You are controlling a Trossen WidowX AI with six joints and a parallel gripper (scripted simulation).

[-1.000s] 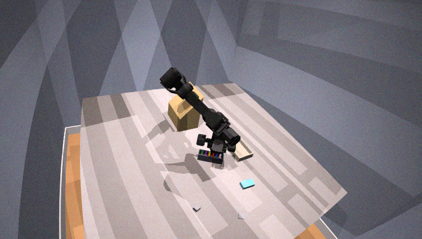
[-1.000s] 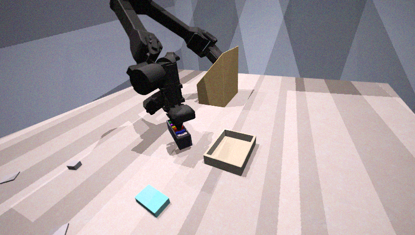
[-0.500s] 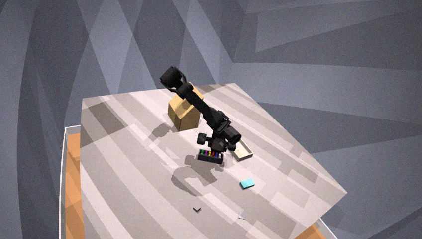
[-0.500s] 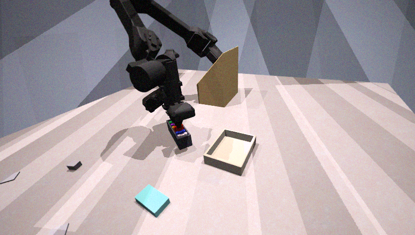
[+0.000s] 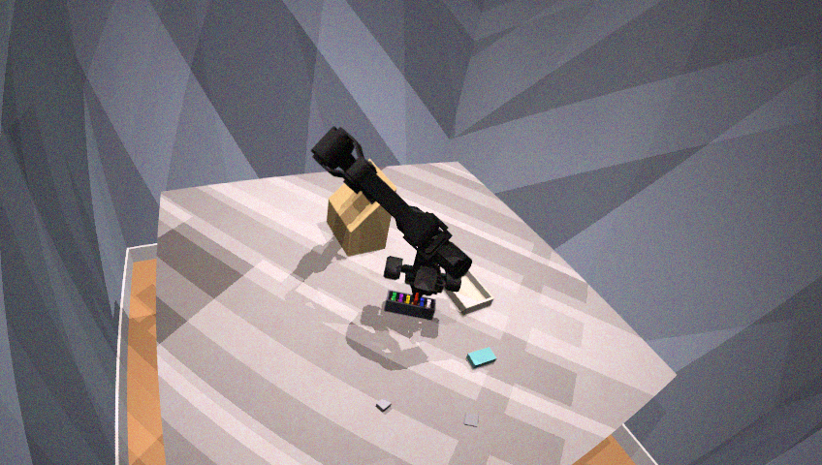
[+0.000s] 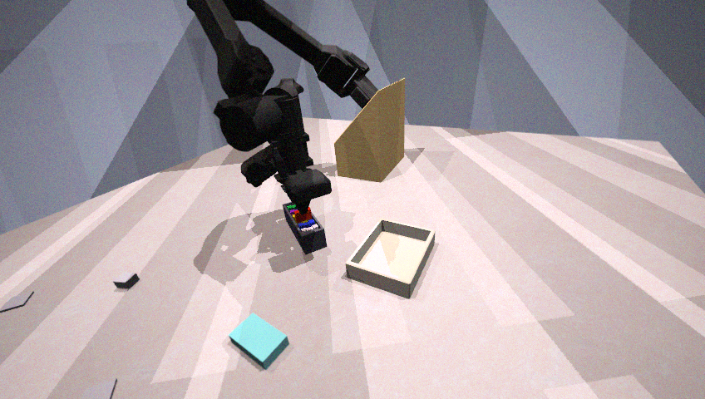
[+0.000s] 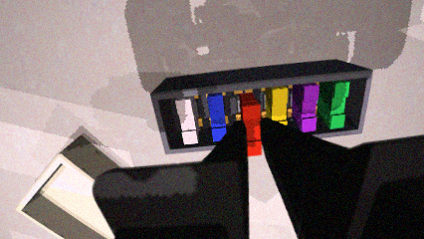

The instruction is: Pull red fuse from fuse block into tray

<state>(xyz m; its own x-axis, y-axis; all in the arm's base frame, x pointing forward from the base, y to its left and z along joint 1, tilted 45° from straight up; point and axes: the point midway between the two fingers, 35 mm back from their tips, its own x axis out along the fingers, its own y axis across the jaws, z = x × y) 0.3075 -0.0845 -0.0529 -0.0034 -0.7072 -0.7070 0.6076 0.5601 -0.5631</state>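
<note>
My gripper (image 5: 416,293) (image 6: 303,209) (image 7: 251,127) is shut on the red fuse (image 5: 416,297) (image 6: 303,215) (image 7: 251,116). The red fuse stands higher than its neighbours, above its place in the black fuse block (image 5: 408,310) (image 6: 314,241) (image 7: 264,76). Whether its lower end is clear of the block cannot be told. The blue fuse (image 7: 216,111) and the yellow fuse (image 7: 279,102) sit on either side of it in the block, close to the fingertips. The tray (image 5: 478,306) (image 6: 378,283) (image 7: 55,218) is empty where its floor shows.
White (image 7: 186,117), purple (image 7: 306,105) and green (image 7: 334,105) fuses also sit in the block. A tan wedge-shaped block (image 5: 366,232) (image 6: 368,143) stands behind. A turquoise block (image 5: 481,356) (image 6: 258,338) and a small grey piece (image 5: 383,405) (image 6: 126,280) lie on the table.
</note>
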